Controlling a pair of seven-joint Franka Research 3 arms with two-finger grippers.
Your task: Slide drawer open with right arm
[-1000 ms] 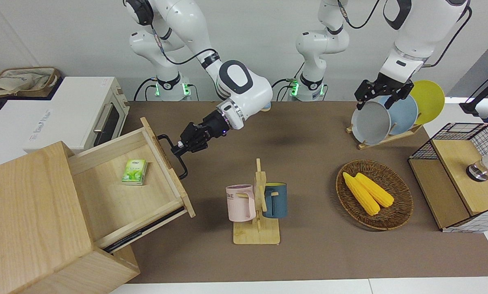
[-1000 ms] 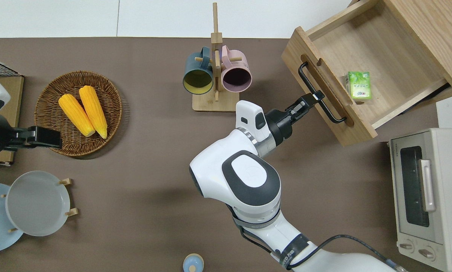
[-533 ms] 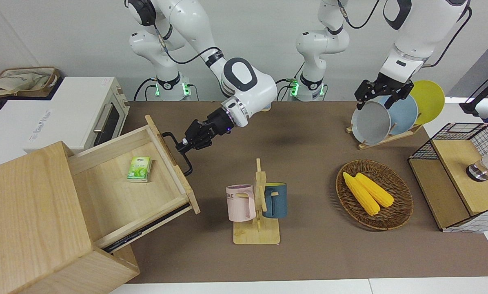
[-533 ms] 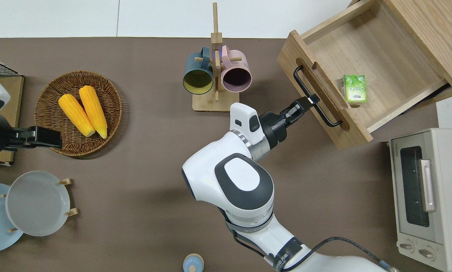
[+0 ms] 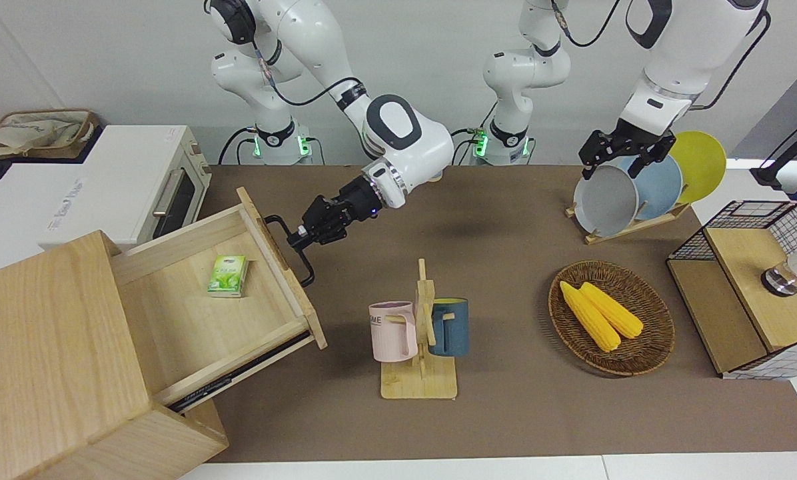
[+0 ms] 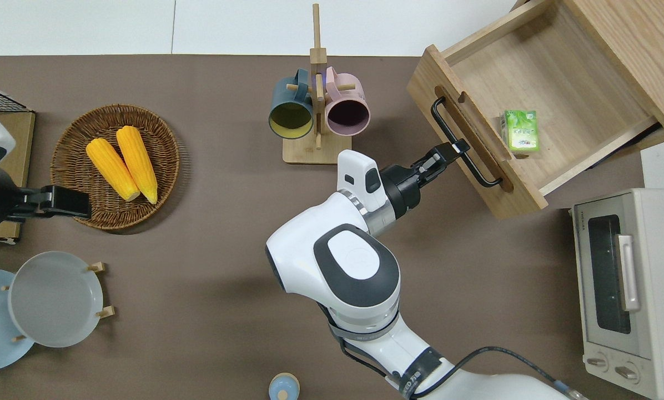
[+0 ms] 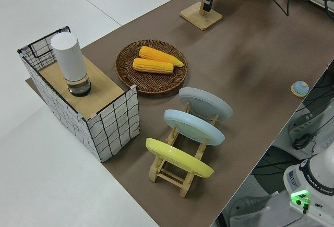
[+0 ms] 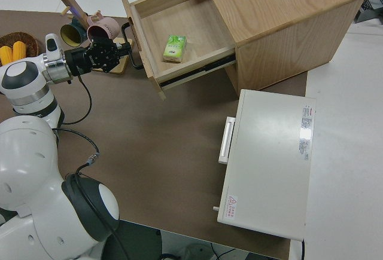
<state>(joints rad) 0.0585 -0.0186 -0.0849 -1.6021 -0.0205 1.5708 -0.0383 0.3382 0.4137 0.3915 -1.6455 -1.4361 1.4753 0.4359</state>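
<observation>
Drawer [image 5: 205, 300] open; right hand [image 6: 453, 150] apparently gripping handle [image 6: 465, 141].

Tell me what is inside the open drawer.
The drawer holds one small green carton, lying flat near the front panel. The rest of the visible floor is bare wood. The back part stays under the cabinet, so it cannot be checked. The right pincer grips the handle.

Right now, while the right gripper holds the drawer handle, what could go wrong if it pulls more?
1. The drawer already looks far out of the cabinet; pulling more might reach the end of its runners or drag the cabinet.
2. The right gripper grips the black handle near its middle, so a skewed pull could bind it.
3. The mug rack stands close to the drawer front's corner.
</observation>
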